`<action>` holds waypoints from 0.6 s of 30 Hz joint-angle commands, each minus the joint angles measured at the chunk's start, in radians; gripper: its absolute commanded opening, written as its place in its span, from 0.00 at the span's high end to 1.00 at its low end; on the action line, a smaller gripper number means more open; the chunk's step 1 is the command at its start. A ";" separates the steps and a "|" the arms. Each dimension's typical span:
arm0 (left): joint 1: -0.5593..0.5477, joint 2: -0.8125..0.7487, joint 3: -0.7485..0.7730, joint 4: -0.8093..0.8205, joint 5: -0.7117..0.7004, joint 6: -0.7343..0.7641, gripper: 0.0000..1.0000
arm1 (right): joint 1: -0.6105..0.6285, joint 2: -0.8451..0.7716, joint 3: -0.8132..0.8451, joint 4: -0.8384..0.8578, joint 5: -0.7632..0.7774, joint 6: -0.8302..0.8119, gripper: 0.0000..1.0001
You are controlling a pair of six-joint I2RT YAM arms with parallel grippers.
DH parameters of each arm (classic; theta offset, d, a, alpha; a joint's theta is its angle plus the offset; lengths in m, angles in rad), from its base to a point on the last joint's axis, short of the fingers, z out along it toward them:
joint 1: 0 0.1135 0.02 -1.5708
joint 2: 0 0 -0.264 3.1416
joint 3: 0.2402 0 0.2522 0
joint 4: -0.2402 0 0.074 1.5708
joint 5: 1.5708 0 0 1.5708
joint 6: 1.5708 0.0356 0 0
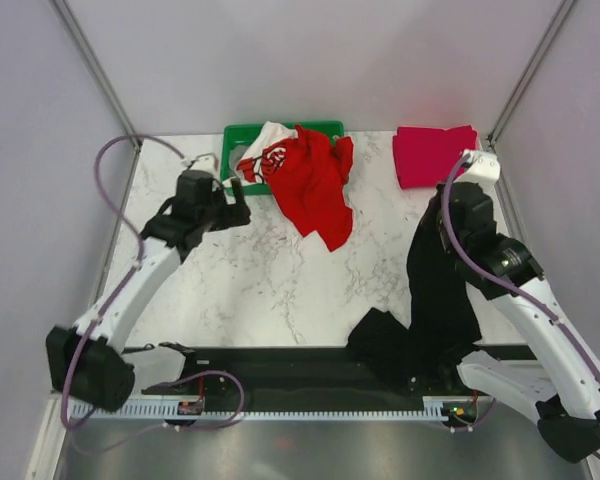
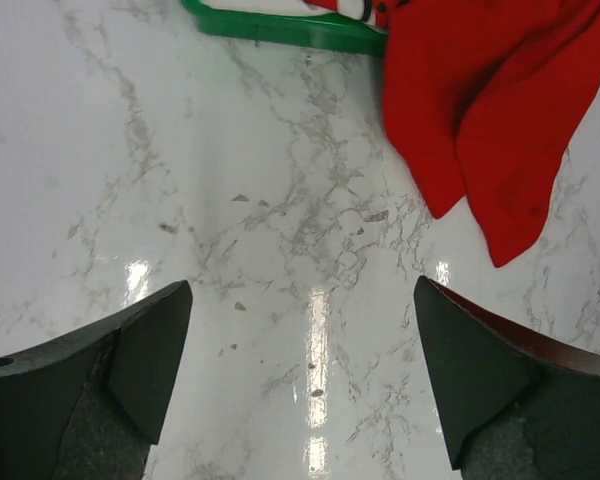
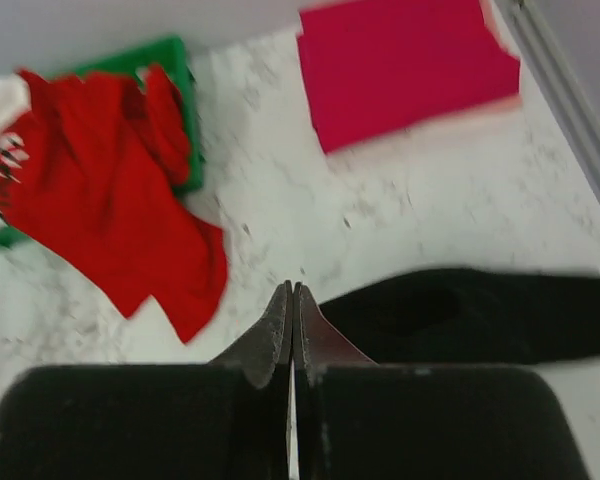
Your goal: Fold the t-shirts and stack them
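black t-shirt (image 1: 435, 300) lower right, draped beside right gripper (image 3: 292, 300), jaws clenched (pinching cloth? cannot tell). left gripper (image 2: 300, 330) jaws spread wide over marble tabletop (image 2: 230, 200); red t-shirt (image 1: 315, 185) upper centre.

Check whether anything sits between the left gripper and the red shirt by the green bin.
Nothing visible does. The left gripper is open, and only bare table lies between its fingers and the red shirt, which drapes from the green bin onto the table.

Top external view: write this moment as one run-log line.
left end effector: open, empty | right end effector: shut, by black t-shirt | red t-shirt: draped over green bin | crimson-pink t-shirt: folded
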 commanded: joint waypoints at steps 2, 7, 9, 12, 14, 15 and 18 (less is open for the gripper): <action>-0.128 0.344 0.205 0.122 -0.055 0.165 0.00 | 0.000 -0.084 -0.146 -0.044 -0.039 0.130 1.00; -0.094 0.755 0.647 0.017 -0.251 0.306 0.00 | 0.001 -0.130 -0.226 -0.060 -0.145 0.150 1.00; -0.039 0.929 0.855 -0.063 -0.313 0.379 0.00 | 0.003 -0.156 -0.246 -0.082 -0.171 0.152 1.00; 0.042 1.052 0.978 -0.091 -0.338 0.357 0.00 | 0.001 -0.204 -0.289 -0.093 -0.189 0.146 1.00; 0.071 1.104 1.017 -0.076 -0.308 0.360 0.01 | 0.001 -0.219 -0.312 -0.094 -0.201 0.142 1.00; 0.076 1.162 1.072 -0.076 -0.310 0.367 0.02 | 0.001 -0.219 -0.317 -0.096 -0.215 0.142 1.00; 0.114 1.256 1.150 -0.088 -0.333 0.337 0.07 | 0.001 -0.200 -0.326 -0.087 -0.257 0.132 1.00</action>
